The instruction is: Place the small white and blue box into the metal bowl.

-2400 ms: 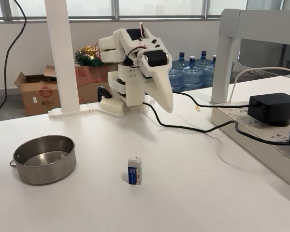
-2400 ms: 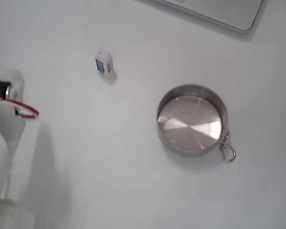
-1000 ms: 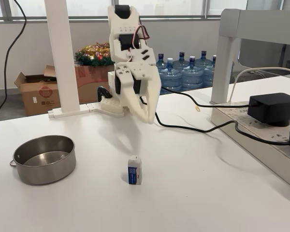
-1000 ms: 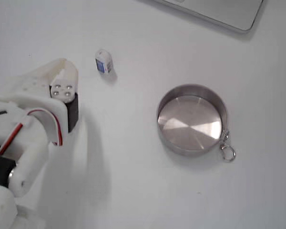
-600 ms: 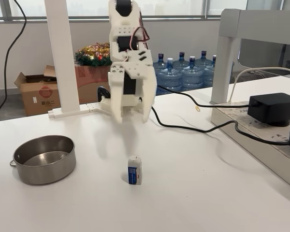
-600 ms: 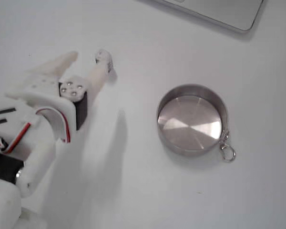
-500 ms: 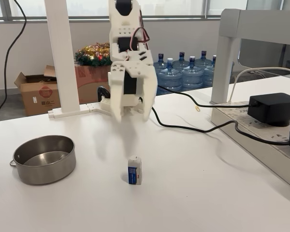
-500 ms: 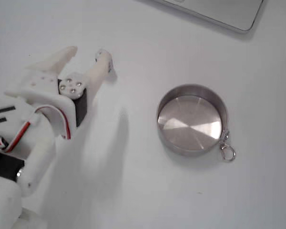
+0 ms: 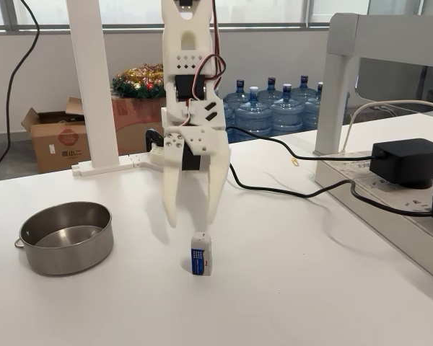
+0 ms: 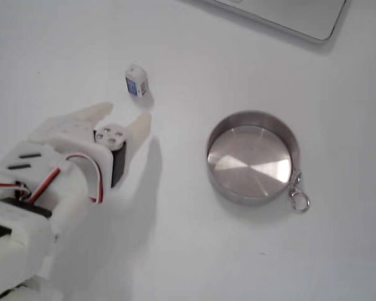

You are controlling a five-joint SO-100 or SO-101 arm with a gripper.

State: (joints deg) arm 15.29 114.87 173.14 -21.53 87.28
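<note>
Presently the large white tabletop (image 9: 310, 288) carries everything of note; its bare surface also shows in the top-down fixed view (image 10: 194, 251). Next in size, the white 3D-printed arm with red and black servo wires (image 9: 190, 86) descends near-vertically in the side-on fixed view and enters the top-down fixed view from the lower left (image 10: 44, 200). On the raised ledge at right in the side-on view sits a big black power adapter (image 9: 409, 161), with a black cable (image 9: 289, 192) running across the table from it toward the arm's base. The round, shallow brushed-steel bowl with straight sides (image 9: 65, 238) rests at the left of the side-on view, apart from arm and box; in the top-down view (image 10: 253, 157) a small metal ring hangs at its lower right rim. The white two-finger gripper (image 9: 190, 216) slants down toward the box, fingers spread with a clear gap and nothing between them; in the top-down view (image 10: 123, 116) the tips sit just short of the box, not touching it. Smallest, the tiny rectangular white box with a blue printed panel (image 9: 200, 254) stands upright on one small end, long axis vertical, blue panel facing the side-on camera, just below and slightly right of the fingertips. In the top-down view (image 10: 136, 81) it is near the upper left, well apart from the bowl.
</note>
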